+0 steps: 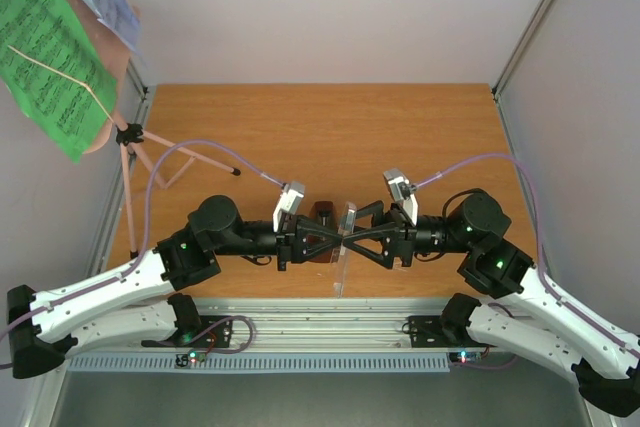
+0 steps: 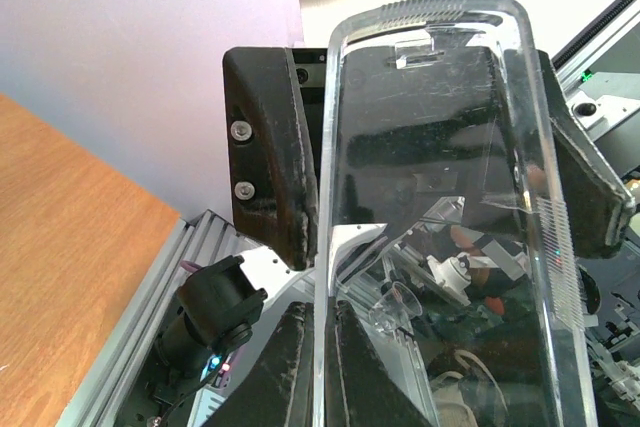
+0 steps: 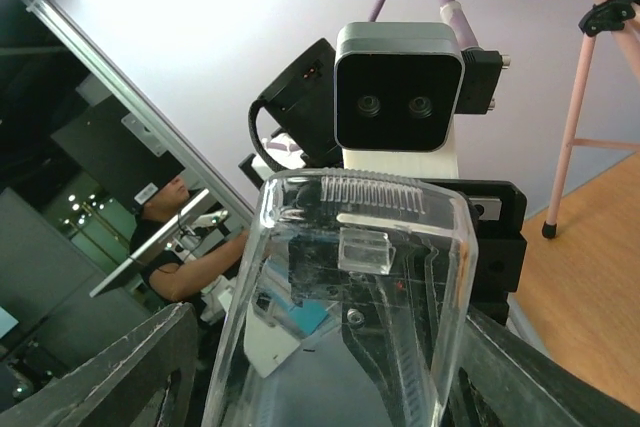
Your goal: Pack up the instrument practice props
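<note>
Both the left arm (image 1: 100, 292) and the right arm (image 1: 545, 297) have white lower links and rounded black joint housings, each housing showing a small green light (image 1: 497, 265). Lilac cables (image 1: 190, 147) loop to the wrist cameras (image 3: 398, 87), grey boxes with a dark face and two round lenses. The right gripper (image 2: 430, 187) has blocky black fingers (image 2: 270, 162), one bearing two silver screws (image 2: 240, 130).

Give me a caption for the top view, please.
Left gripper holds the clear cover while the open right gripper straddles it, metronome beside them.
</note>
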Controlling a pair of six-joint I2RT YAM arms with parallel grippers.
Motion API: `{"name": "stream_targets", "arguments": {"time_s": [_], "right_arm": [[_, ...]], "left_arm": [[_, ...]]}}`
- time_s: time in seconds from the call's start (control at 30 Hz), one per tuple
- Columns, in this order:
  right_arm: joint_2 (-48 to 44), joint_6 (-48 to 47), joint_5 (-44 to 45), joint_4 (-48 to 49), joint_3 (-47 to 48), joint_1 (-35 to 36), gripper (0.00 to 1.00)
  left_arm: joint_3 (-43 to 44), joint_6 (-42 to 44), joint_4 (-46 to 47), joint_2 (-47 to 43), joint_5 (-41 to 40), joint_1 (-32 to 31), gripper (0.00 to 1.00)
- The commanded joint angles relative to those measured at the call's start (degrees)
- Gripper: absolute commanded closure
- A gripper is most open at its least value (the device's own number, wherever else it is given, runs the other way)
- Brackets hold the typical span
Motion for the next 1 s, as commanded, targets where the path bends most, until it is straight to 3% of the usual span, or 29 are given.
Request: {"name": "stream_targets", "arguments": {"time_s": [0.0,0.3,0.47,0.5,0.6,0.7,0.83,0.97], "right_arm": [[0.4,0.9,-1.5,2.0,0.2,0.7,0.33],[0.9,1.3,-2.1,3.7,-0.3,0.8,0.48],[0.9,1.2,-1.9,4.2,-0.5,0.8,0.51],[0.9,1.0,-1.8,4.1,-0.6,0.8,0.51],[0.0,-1.2,-0.2,1.2,-0.2,0.8,0.51],[-1.6,-6.0,3.6,-6.9,1.2,0.8,0.5],[-3.7,-12.5,9.6,-19.3,3.5,0.8,0.49],[-5.4,-17.9,16.9,-29.3,3.4,0.8,0.49]], "left_arm": [[-0.4,-0.3,3.7,-0.7,-1.3,-0.2,1.0],[0.0,0.7,1.3,-1.4,-2.4,-0.2,1.0],[0.4,1.5,-1.7,-2.0,-4.2,-0.2,0.97],[0.4,1.8,-2.4,-2.4,-4.7,-0.2,0.9],[-0.5,2.5,-4.4,-4.3,-6.9,-0.2,0.57],[-2.3,3.8,-8.7,-8.0,-11.4,-0.2,0.4],[-6.1,6.0,-19.3,-13.2,-20.8,-0.2,0.31],[-11.5,5.5,-25.0,-14.2,-28.4,-0.2,0.3]]}}
